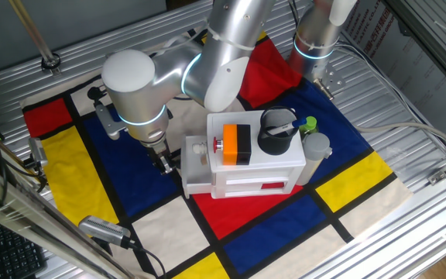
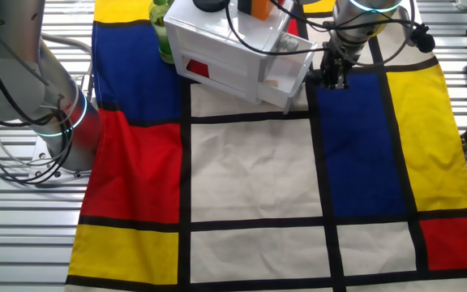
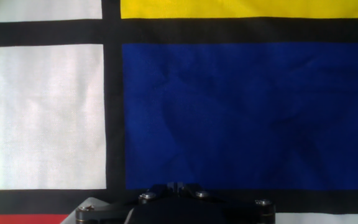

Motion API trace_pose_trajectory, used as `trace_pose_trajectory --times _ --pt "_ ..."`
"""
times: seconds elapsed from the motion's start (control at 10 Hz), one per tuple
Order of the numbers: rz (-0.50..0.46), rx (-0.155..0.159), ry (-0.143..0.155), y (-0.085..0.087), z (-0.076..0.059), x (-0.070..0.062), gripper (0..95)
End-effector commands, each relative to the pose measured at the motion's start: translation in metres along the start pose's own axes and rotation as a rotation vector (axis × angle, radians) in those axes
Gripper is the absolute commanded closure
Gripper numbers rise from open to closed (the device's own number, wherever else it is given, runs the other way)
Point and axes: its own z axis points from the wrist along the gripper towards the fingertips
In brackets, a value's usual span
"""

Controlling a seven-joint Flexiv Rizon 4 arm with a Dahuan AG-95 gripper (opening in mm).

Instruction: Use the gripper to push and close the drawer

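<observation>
The white drawer [image 1: 194, 167] sticks partly out of the left end of the small white cabinet [image 1: 254, 177]. In the other fixed view the drawer [image 2: 284, 79] juts out to the right. My black gripper [image 1: 163, 161] hangs just left of the drawer's end face, low over the blue cloth, and I cannot tell whether it touches. It also shows in the other fixed view [image 2: 335, 75], right beside the drawer. In the hand view the gripper [image 3: 174, 186] points down at blue cloth with its fingers together and nothing between them. A corner of the drawer is at the bottom left of the hand view.
An orange-and-black block [image 1: 236, 144] and a black cup [image 1: 276, 132] stand on the cabinet. A green item [image 1: 309, 123] and a grey bottle [image 1: 314, 147] stand at its right. The second arm's column [image 1: 316, 39] rises behind. A silver camera with a cable is at the front left.
</observation>
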Motion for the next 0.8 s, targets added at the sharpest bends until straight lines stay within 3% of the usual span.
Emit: trace_pose_trajectory --times 0.1,0.8 --pt "0.000 0.001 -0.002 -0.0003 -0.0002 0.0017 95.0" --pt "0.004 -0.001 -0.004 0.0013 -0.0007 0.0093 95.0"
